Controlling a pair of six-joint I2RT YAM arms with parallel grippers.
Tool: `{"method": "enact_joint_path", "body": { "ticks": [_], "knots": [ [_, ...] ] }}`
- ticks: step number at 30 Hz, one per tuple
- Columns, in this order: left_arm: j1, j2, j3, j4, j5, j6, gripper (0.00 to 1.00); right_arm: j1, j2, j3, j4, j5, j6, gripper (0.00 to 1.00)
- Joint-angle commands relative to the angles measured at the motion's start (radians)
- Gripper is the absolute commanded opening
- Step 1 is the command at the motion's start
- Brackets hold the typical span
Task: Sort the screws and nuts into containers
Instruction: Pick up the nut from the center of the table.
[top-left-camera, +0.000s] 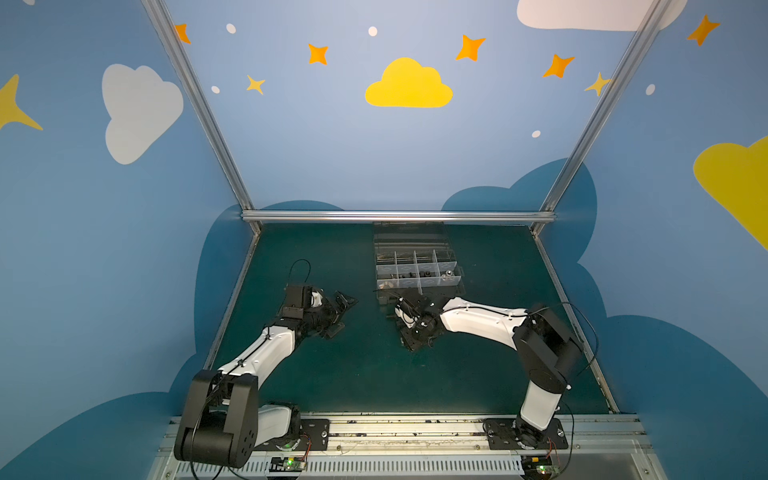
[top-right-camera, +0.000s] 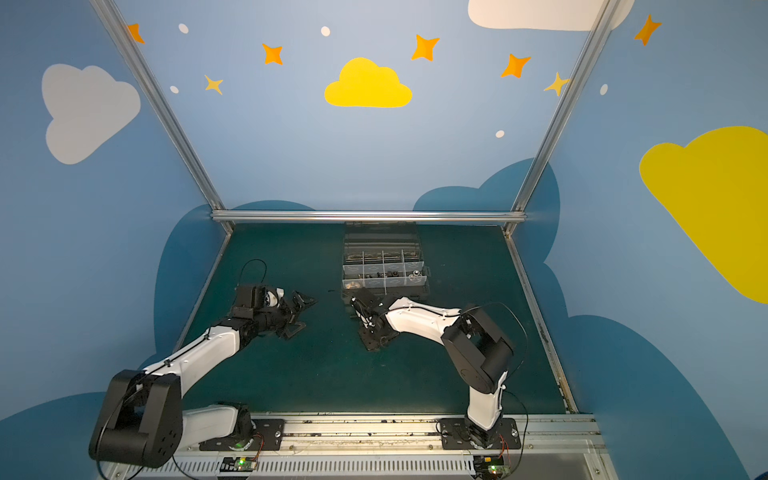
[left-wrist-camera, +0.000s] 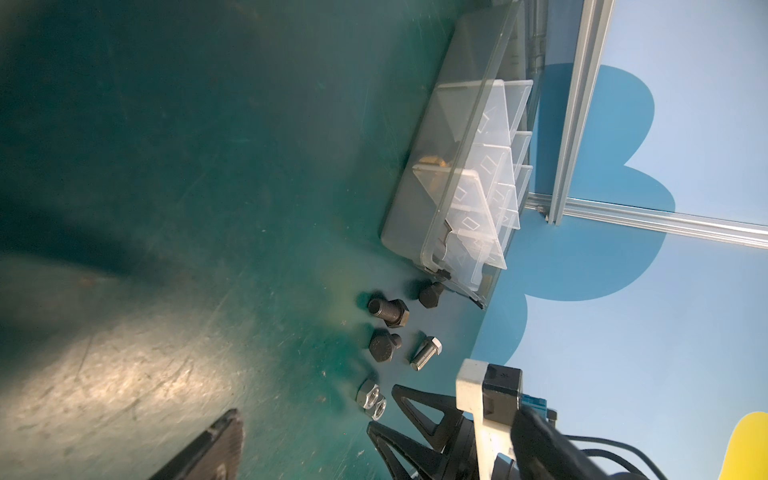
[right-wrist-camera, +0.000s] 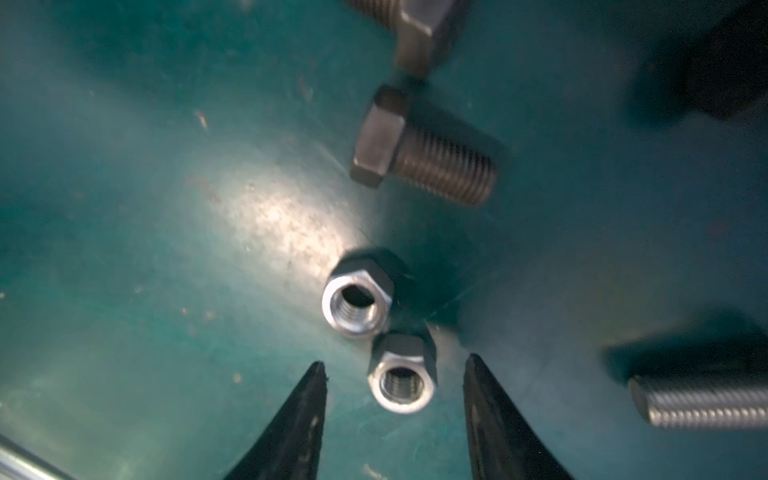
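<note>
Right fingers (right-wrist-camera: 302, 419) astride nearer nut (right-wrist-camera: 401, 384)

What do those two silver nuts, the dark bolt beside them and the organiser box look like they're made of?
Nuts: bright bare metal, probably plated or stainless steel; they gleam silver, threads visible. Dark bolt: metal with a dull blackish finish, likely steel. Organiser box: plastic, grey translucent walls with cloudy whitish dividers.

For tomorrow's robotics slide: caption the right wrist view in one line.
Open right gripper flanks a silver nut on the green mat; second nut and screws lie nearby.
</note>
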Motion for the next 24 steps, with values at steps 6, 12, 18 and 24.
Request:
{"method": "enact_joint_path", "body": {
  "ticks": [6, 12, 18, 24],
  "knots": [
    [0.006, -0.016, -0.003, -0.018, -0.004, 0.020, 1.00, 0.020, 0.042, 0.043, -0.052, 0.063, 0.036, 0.51],
    [0.007, -0.016, -0.008, -0.016, -0.004, 0.020, 1.00, 0.020, 0.037, 0.036, -0.056, 0.079, 0.042, 0.51],
    [0.008, -0.019, -0.009, -0.015, -0.003, 0.020, 1.00, 0.019, 0.048, 0.026, -0.050, 0.079, 0.047, 0.50],
    [0.012, -0.027, -0.009, -0.027, -0.008, 0.023, 1.00, 0.020, 0.057, 0.002, -0.023, 0.059, 0.061, 0.47]
  ]
}}
